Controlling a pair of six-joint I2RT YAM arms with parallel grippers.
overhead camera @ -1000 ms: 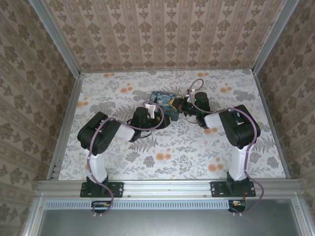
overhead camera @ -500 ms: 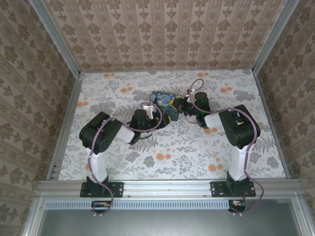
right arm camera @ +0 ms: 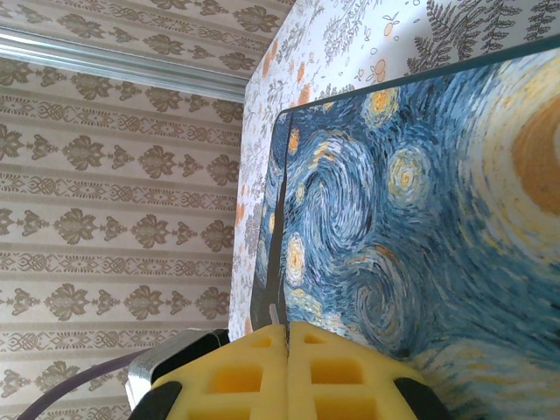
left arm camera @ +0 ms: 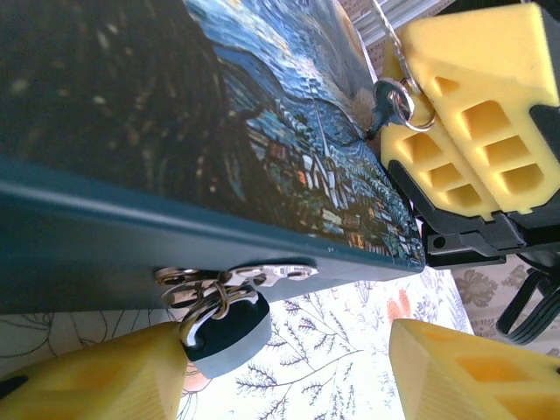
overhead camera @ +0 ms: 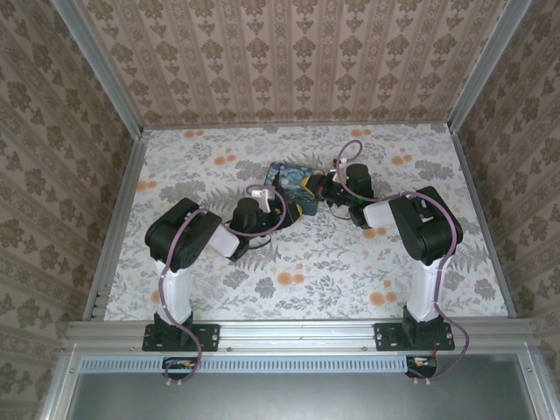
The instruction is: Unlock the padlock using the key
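The step in hand looks like bringing the key to the lock. The right gripper (right arm camera: 288,332), fingers pressed together, pinches the key (left arm camera: 383,105) at the upper right of the left wrist view, over the box (left arm camera: 262,131). The padlock (left arm camera: 232,339) hangs at bottom centre from the box's front edge, between the wide-spread fingers of the left gripper (left arm camera: 284,354). Next, the left gripper probably needs to close and steady the padlock.

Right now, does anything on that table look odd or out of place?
Nothing looks spilled or broken. The one oddity: the key sits at the right end effector, near the painted face of the box. That is well apart from the padlock, which dangles from the clasp on the box's side.
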